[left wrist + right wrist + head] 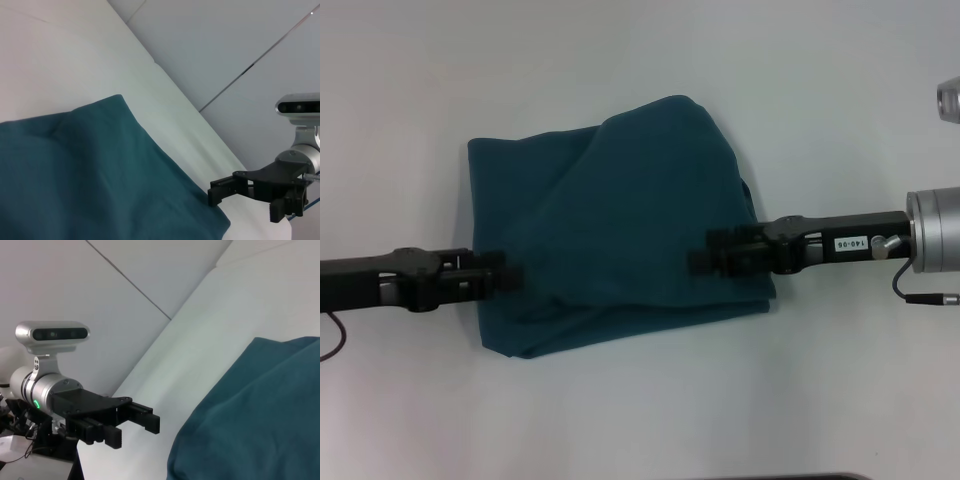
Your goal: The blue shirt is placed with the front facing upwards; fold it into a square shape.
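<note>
While the blue shirt (620, 220) lies folded into a rough, lumpy rectangle near the middle of the white counter (640, 60), plain side up with no lettering showing, the step in hand looks like squaring and flattening the bundle. To do it well: bring the shirt's near edge, where a lower layer sticks out past the upper one, into line; smooth the raised ridge running across the top layer; keep both sides moving evenly so the stack does not skew. Left hand (510, 277): arm reaching in low and level from the shirt's left side, fingertips at the shirt's left edge toward its near corner; seen from the right wrist, its fingers look parted and bare, just off the cloth. Right hand (705, 257): arm level from the shirt's right side, fingertips lying over the shirt's right part; seen from the left wrist, fingers parted with nothing between them, beside the shirt's corner.
</note>
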Available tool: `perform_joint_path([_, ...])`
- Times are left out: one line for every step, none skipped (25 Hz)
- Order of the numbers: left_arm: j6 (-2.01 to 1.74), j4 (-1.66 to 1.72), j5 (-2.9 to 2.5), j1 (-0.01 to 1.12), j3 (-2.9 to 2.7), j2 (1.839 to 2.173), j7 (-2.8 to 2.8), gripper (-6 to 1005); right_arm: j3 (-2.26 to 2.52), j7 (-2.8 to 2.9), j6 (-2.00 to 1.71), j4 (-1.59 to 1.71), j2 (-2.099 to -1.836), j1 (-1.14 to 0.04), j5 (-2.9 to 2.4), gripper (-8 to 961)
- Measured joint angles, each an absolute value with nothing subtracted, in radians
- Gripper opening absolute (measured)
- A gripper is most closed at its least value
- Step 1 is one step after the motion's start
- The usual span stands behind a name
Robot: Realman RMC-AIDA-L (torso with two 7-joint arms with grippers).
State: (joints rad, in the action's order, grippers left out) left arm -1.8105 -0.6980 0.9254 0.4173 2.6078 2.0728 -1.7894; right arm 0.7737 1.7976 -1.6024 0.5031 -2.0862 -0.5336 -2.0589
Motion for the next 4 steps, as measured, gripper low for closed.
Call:
perform_joint_path([-1.81,-0.698,0.924,0.417,2.608,2.073,-1.789,641,0.774,1.798,-1.602,0.503,-2.086,-0.534,-2.058,941])
perform_joint_path([-1.811,-0.698,0.922,0.417,2.609,2.073,-1.789,641,0.773,1.797,-1.602,0.503,-2.086,-0.534,-2.058,941])
perform_joint_path([-1.812,-0.698,0.922,0.417,2.61,2.072,-1.789,641,0.773,1.797,-1.603,0.503,-2.086,-0.534,-2.058,941])
perform_joint_path([-1.813,-0.697,0.922,0.417,2.611,2.071,-1.789,641,0.773,1.797,-1.604,0.503,-2.086,-0.534,-2.059,941])
